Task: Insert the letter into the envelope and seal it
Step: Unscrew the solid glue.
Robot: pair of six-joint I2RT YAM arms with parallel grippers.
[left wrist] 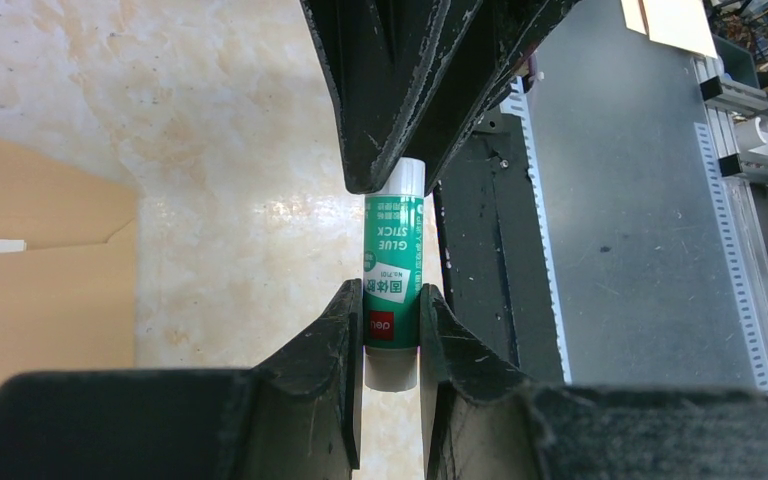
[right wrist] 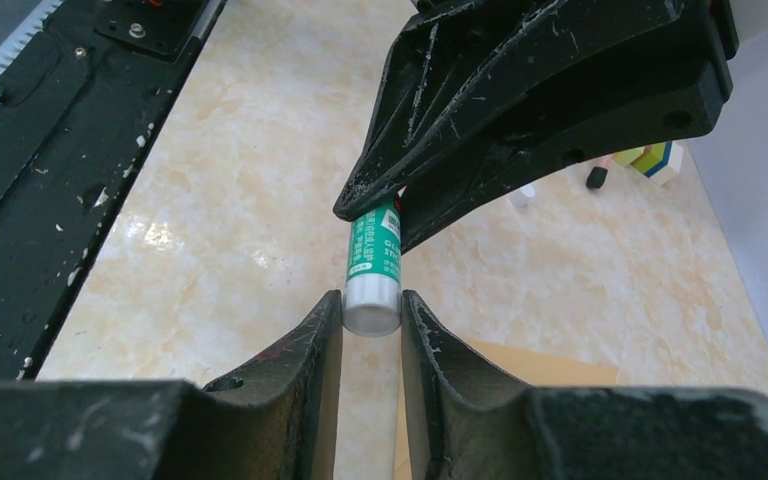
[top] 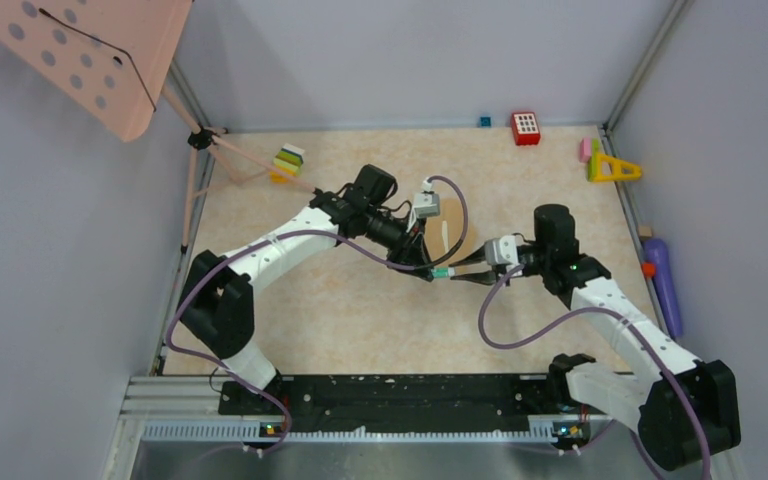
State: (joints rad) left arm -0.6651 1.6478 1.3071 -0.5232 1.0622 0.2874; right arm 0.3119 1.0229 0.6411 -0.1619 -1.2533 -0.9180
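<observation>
The left claw (left wrist: 388, 292) is reaching in from the left over the bench (top: 340, 310), and it is clenching the bottom end of a green glue stick (left wrist: 392, 240). The stick is lying level in the air between the two claws, its printed body showing between them. On its other end, the right claw (right wrist: 371, 300) is coming in from the right, and its fingers are pressing on both sides of the pale cap, so both claws are grasping the same glue stick from opposite ends.

The envelope (top: 460, 232) is lying flat on the bench, just beyond the meeting claws on the side away from the arm bases. The left wrist is partly covering it from above. It is resting apart from both claws and neither is touching it. A pale strip (top: 446, 237) is showing on its brown face.
</observation>
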